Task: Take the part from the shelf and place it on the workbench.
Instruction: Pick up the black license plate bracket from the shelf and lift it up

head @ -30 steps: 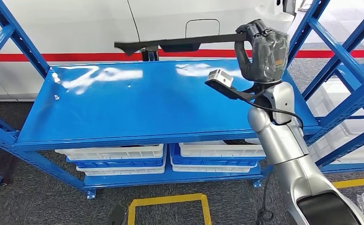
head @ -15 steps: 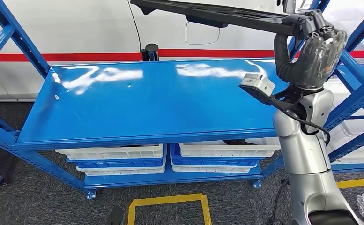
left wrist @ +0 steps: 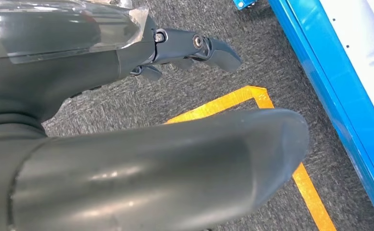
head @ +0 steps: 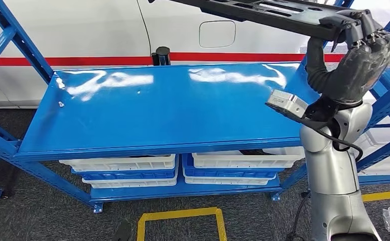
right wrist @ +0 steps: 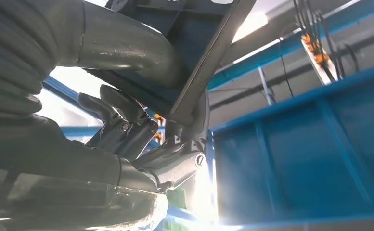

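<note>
The right hand point(head: 356, 47) grips one end of the long black part point(head: 263, 11), holding it high above the blue shelf point(head: 157, 108), well clear of its top. The left hand point(left wrist: 127, 96) hangs over grey carpet and yellow tape point(left wrist: 315, 192), fingers apart, holding nothing.

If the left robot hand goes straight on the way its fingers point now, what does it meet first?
Probably the dark carpeted floor: the left robot hand hangs open above it, fingers pointing past the yellow floor tape toward the blue shelf edge. Depth is unclear.
</note>
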You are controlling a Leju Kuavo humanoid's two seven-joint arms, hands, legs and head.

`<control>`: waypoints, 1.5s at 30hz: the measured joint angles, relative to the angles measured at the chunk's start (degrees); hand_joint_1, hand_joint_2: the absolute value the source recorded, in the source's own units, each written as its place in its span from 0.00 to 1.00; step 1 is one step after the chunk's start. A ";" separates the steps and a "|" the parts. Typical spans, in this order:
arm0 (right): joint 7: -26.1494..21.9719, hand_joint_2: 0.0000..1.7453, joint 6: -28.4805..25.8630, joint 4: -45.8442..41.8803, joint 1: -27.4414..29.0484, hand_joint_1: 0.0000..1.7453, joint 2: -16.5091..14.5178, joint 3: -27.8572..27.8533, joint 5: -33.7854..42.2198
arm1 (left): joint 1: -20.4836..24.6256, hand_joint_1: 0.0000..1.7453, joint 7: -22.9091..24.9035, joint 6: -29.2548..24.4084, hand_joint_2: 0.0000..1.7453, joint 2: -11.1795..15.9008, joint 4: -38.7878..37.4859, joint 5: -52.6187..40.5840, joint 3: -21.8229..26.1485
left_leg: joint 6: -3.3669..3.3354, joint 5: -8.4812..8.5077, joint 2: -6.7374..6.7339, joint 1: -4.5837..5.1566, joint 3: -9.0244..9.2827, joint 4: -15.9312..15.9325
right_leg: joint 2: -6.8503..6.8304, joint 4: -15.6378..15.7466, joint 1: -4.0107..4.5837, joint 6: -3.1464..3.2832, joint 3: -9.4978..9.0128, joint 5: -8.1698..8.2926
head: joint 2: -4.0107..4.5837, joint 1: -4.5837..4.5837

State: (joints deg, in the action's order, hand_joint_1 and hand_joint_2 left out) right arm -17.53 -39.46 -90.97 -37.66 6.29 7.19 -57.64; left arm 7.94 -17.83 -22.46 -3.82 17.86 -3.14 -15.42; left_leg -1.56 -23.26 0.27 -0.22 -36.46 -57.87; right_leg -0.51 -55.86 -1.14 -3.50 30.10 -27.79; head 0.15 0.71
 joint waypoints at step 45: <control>-2.93 1.00 0.00 -5.88 1.88 1.00 -1.21 -0.76 -0.53 | -0.96 0.00 -1.43 -1.59 1.00 0.48 -1.03 6.18 8.32 | 0.00 0.00 -0.01 0.00 0.01 0.00 | 0.01 0.00 0.00 0.00 0.00 0.00 | 0.01 -0.01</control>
State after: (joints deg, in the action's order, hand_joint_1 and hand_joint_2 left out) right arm -20.46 -39.46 -96.85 -35.78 5.08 6.43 -58.16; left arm 6.98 -19.26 -24.04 -3.35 16.82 3.04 -7.10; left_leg -1.56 -23.26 0.26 -0.23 -36.46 -57.87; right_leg -0.50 -55.86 -1.14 -3.50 30.11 -27.79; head 0.16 0.70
